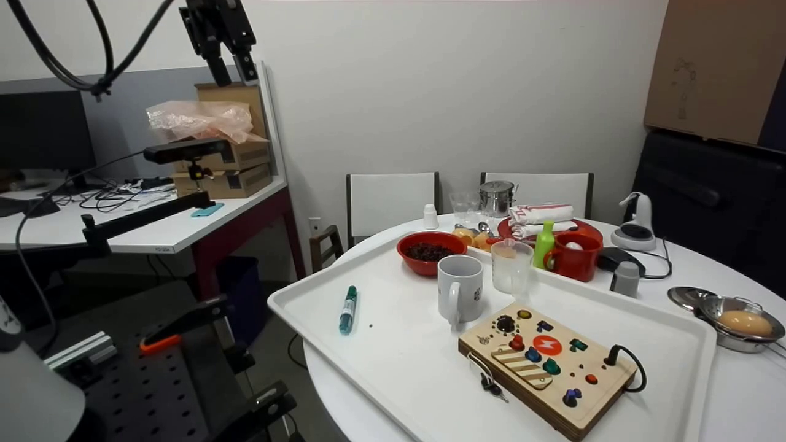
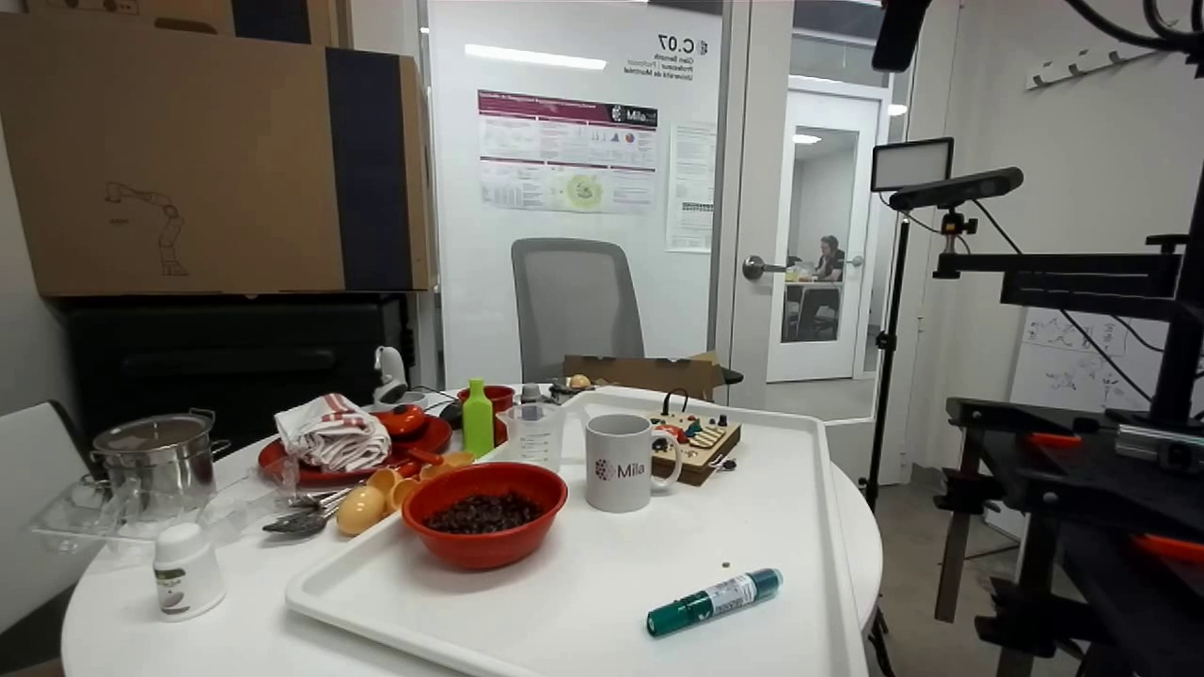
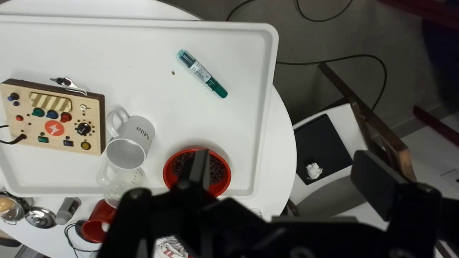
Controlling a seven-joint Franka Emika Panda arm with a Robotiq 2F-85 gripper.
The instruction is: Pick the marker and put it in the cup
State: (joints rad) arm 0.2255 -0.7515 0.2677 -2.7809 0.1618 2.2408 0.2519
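The teal-green marker [image 1: 348, 310] lies flat on the white tray [image 1: 393, 362]; it also shows in an exterior view [image 2: 715, 602] and in the wrist view [image 3: 202, 73]. The cup is a white-grey mug [image 1: 460, 288] standing upright on the tray, its opening free; it also shows in an exterior view [image 2: 619, 463] and in the wrist view [image 3: 131, 141]. My gripper [image 1: 236, 78] is high above the table, well apart from marker and mug. In the wrist view its fingers [image 3: 287, 170] are spread wide with nothing between them.
A red bowl of dark beans [image 1: 430, 252], a clear measuring cup [image 1: 511, 267] and a wooden toy board [image 1: 546, 368] stand near the mug. A green bottle [image 1: 544, 245] and red mug [image 1: 574, 255] stand behind the tray rim. A camera arm [image 1: 187, 150] stands at the side.
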